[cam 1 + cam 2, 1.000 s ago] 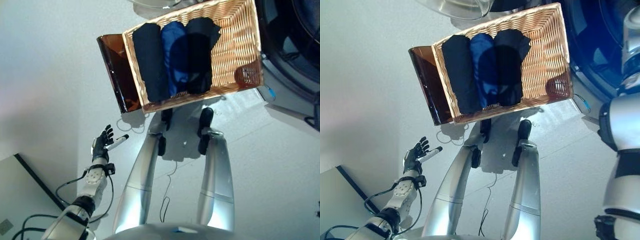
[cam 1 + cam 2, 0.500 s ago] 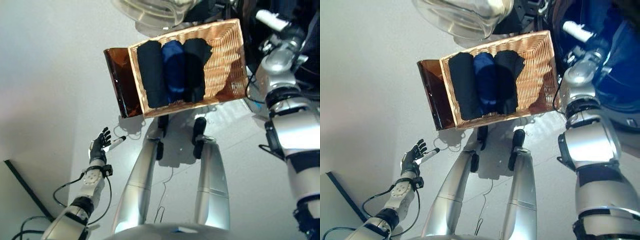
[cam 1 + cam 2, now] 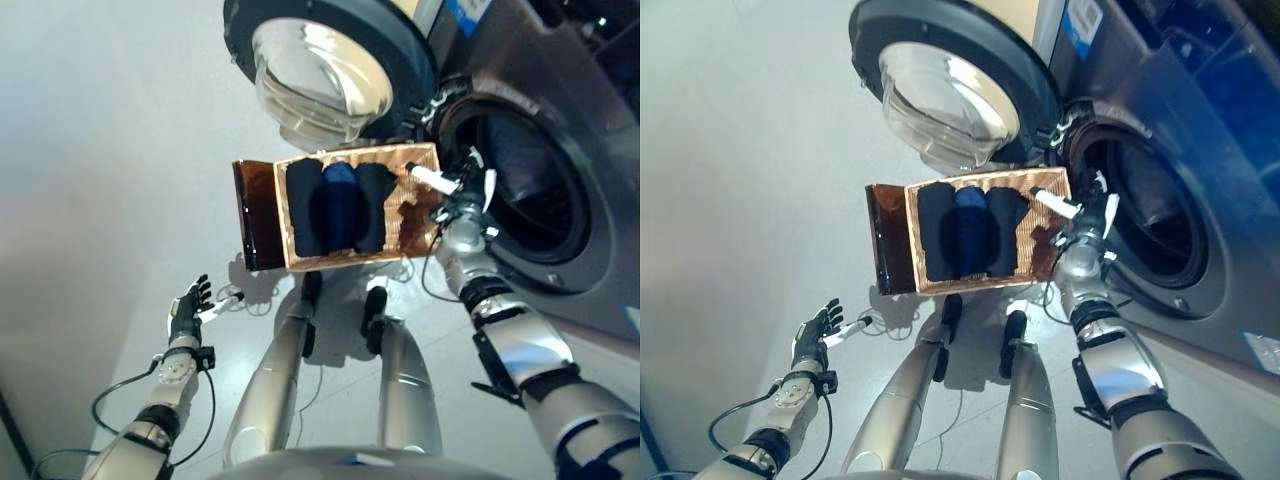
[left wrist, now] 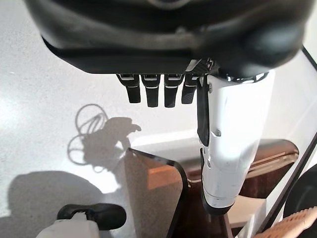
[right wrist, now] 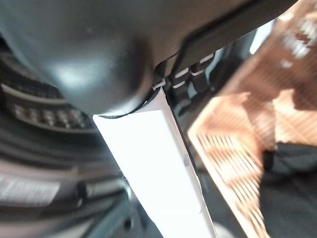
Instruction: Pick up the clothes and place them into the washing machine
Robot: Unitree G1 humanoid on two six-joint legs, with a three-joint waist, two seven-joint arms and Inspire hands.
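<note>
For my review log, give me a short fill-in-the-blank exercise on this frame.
1. The washing machine door stands ____.
2. The rolled clothes lie in a wicker ____.
3. The right hand is raised between the basket and the machine's ____.
4. The left hand holds ____.

Missing words: open; basket; drum opening; nothing

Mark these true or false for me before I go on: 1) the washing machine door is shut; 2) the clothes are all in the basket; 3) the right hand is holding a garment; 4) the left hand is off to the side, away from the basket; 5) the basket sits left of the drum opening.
1) False: the washing machine door stands swung open, its drum opening exposed.
2) True: three rolled clothes lie side by side in the wicker basket.
3) False: the right hand is open at the basket's right edge, holding nothing.
4) True: the left hand hangs open, low to the basket's left.
5) True.
</note>
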